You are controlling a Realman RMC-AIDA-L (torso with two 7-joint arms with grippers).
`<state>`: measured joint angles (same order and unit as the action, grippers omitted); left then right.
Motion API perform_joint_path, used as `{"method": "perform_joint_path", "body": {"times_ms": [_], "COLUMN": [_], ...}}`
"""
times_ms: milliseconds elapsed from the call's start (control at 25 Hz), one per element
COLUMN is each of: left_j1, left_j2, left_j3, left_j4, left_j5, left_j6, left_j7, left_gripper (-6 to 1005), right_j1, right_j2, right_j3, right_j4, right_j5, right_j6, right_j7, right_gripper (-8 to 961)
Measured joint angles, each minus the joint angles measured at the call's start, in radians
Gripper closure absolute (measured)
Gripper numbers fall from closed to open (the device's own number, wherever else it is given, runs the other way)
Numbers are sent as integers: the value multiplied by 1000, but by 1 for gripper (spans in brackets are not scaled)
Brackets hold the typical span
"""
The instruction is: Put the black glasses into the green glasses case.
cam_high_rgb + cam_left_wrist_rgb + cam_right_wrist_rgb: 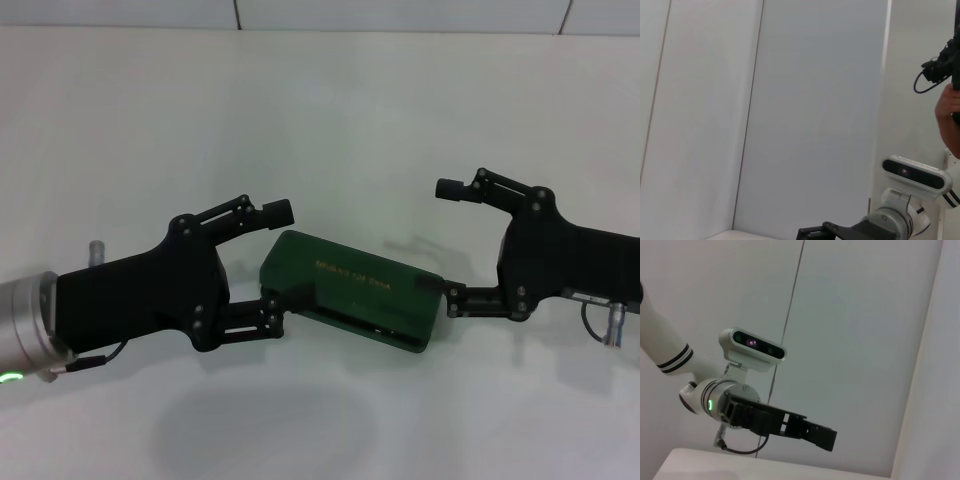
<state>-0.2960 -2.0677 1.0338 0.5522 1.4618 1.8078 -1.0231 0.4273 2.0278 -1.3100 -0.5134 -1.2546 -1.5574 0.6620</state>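
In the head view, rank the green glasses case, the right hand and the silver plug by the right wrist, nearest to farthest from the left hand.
1. green glasses case: mid-table, right at the lower finger of the left hand.
2. right hand: at the case's other end.
3. silver plug: behind that hand, at the far right edge.

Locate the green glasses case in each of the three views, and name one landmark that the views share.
Head view: the green glasses case lies closed, centre of the table, between the left gripper and the right gripper.
Left wrist view: not in it.
Right wrist view: not in it.
Shared landmark: the left gripper, also seen in the right wrist view.
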Motion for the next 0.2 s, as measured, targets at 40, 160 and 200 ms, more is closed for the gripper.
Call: {"method": "perform_joint_path", "body": {"times_ms": [40, 160, 200], "left_j1": [0, 0, 0], "left_j2": [0, 0, 0], "left_j3": [0, 0, 0], "left_j4": [0, 0, 0], "left_j5": [0, 0, 0], "left_j6": [-1, -3, -4], "left_j7": [0, 0, 2], "left_gripper": [141, 141, 141], "right_j1": [0, 1, 1], "right_j2": [0, 0, 0], "right_j3": [0, 0, 0], "right_j4": [0, 2, 3], "right_j5": [2, 3, 3], "right_j6": [0, 0, 0], "right_j7": [0, 0, 0], "right_gripper": [66, 66, 66]}}
